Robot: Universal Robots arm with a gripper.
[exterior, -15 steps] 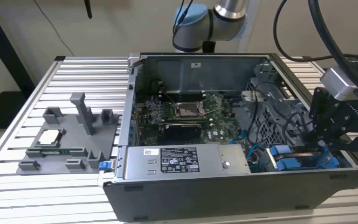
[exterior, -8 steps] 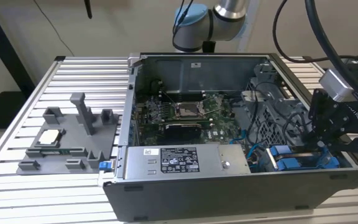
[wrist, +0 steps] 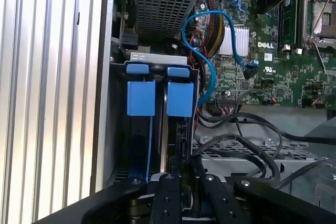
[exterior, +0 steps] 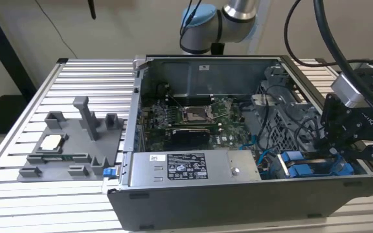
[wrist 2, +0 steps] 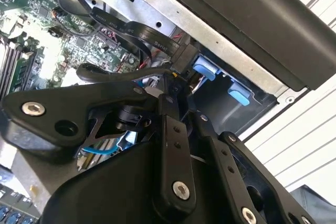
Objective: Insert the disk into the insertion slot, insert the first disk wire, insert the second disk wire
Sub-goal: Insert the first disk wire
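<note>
The hand (exterior: 333,148) hangs low inside the open case (exterior: 238,208), at the lower right of the exterior view, over the drive bay. It is nearly together, most likely clamped on something. The disk (wrist: 179,99) looks seated in its slot. In the first wrist view it stands on edge beside a 2nd blue-tabbed frame (wrist: 142,98). Its long axis runs from bottom centre up to mid-frame, with the blue tab end pointing away from the hand. I judge step 1 done, the 1st wire plugged in and the 2nd wire in hand. That calls for squaring a connector to the disk's near end among loose black wires (wrist: 247,145).
</note>
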